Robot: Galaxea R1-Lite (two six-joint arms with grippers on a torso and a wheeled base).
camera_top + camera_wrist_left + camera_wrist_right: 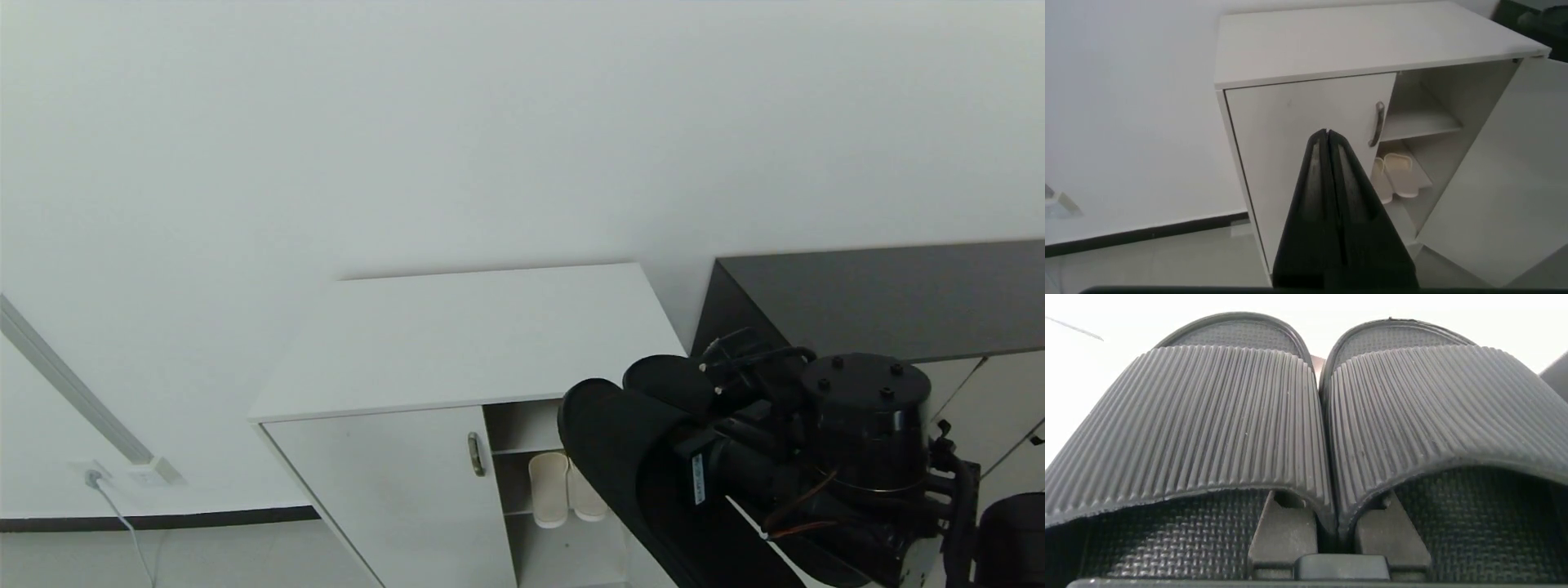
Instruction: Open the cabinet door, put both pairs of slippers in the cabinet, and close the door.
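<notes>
The right gripper (1333, 521) is clamped on the pair of black slippers (1241, 416), its fingers (1282, 535) pinching their inner edges where the two meet. The pair is held side by side before the open right half of the white cabinet (457, 343). The left gripper (1327, 139) is closed and empty, pointing at the closed left door (1298, 122). A pair of beige slippers (563, 490) lies on a shelf inside, near the handle (476, 454).

- In the head view, the cabinet (457, 343) is cut off by the lower edge, and its open side is partly covered by the black slippers (620, 441).
- The right gripper's fingers are hidden under their straps.
</notes>
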